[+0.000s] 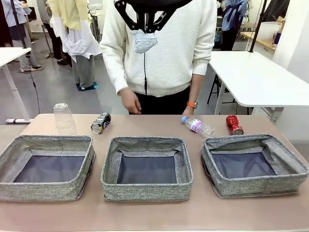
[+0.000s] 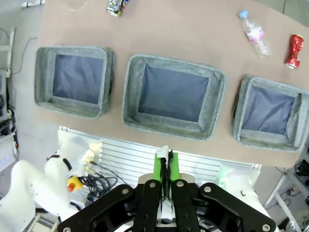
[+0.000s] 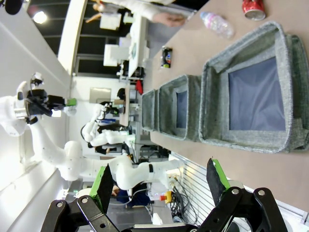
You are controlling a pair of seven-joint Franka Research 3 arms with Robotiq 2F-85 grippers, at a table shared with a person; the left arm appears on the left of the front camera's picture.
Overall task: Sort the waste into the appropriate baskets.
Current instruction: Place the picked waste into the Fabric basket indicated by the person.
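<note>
Well, front view: clear plastic cup [image 1: 63,117], black-silver can [image 1: 100,123], clear pink-labelled plastic bottle [image 1: 198,125] and red can [image 1: 234,124] lie behind three grey woven-fabric baskets [image 1: 145,140]. Left wrist view — left gripper [image 2: 167,166] pinched shut on a crumpled pale thing, middle basket [image 2: 174,63] straight beyond its fingertips. Right wrist view — right gripper [image 3: 161,179] gapes empty; the red can [image 3: 253,7], past the basket [image 3: 215,96] nearest its fingertips, suits it best, I'd judge: close across its middle.
</note>
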